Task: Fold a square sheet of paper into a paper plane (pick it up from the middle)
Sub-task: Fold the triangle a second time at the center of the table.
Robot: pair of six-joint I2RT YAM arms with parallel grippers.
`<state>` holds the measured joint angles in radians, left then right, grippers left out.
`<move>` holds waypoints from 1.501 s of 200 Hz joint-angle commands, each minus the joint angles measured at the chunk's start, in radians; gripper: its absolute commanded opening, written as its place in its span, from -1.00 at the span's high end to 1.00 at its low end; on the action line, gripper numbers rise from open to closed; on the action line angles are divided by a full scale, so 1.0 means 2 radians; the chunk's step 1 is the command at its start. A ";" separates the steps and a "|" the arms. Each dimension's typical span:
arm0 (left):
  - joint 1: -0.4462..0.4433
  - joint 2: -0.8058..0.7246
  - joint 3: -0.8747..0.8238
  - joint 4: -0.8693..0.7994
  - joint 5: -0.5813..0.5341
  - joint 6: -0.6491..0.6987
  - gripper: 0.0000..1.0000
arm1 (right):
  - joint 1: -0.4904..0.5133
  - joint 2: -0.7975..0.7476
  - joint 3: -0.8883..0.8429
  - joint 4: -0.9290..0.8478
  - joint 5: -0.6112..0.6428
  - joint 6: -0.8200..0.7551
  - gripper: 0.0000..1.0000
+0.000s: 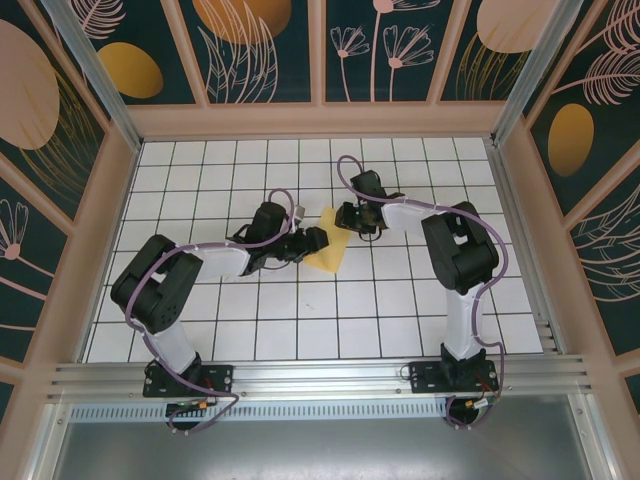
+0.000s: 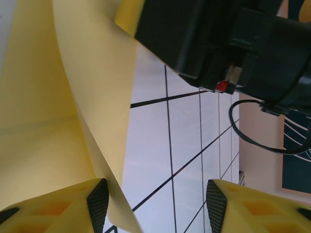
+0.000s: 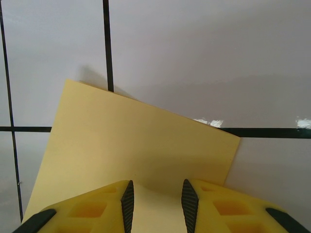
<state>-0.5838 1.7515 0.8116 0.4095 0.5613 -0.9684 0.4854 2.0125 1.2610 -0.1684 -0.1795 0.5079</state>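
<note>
The square sheet of paper (image 1: pixel 328 255) likely handles light, limp, crease-prone; pinch mid-sheet. Left jaws wide, empty; right jaws narrow, grip indeterminate.

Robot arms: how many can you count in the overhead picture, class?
2. The left arm reaches in from the lower left, the right arm from the lower right. They meet over the yellow paper mid-table. None seems hidden.

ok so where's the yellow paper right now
In the top view the square sheet of paper is near the middle of the table, between the left arm's jaws and the right arm's jaws, partly under both.
</note>
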 commanded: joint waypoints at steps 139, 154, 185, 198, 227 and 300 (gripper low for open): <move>-0.005 0.081 0.046 0.047 -0.010 -0.017 0.30 | -0.040 -0.060 -0.063 0.065 -0.152 -0.011 0.32; -0.006 0.085 0.046 0.042 -0.013 -0.015 0.38 | -0.042 -0.078 -0.077 0.071 -0.163 -0.016 0.32; -0.006 0.090 0.047 0.037 -0.018 -0.015 0.44 | -0.040 -0.116 -0.119 0.085 -0.188 -0.018 0.28; -0.006 0.090 0.047 0.037 -0.019 -0.015 0.46 | -0.038 -0.121 -0.129 0.078 -0.191 -0.022 0.27; -0.006 0.091 0.050 0.031 -0.023 -0.013 0.49 | -0.029 -0.117 -0.138 0.064 -0.201 -0.039 0.24; -0.006 0.090 0.051 0.028 -0.026 -0.015 0.59 | -0.017 -0.088 -0.131 0.062 -0.218 -0.047 0.34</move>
<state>-0.5903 1.9202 0.8940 0.4675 0.5156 -1.0035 0.4450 1.8091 0.9936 -0.0406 -0.5858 0.4427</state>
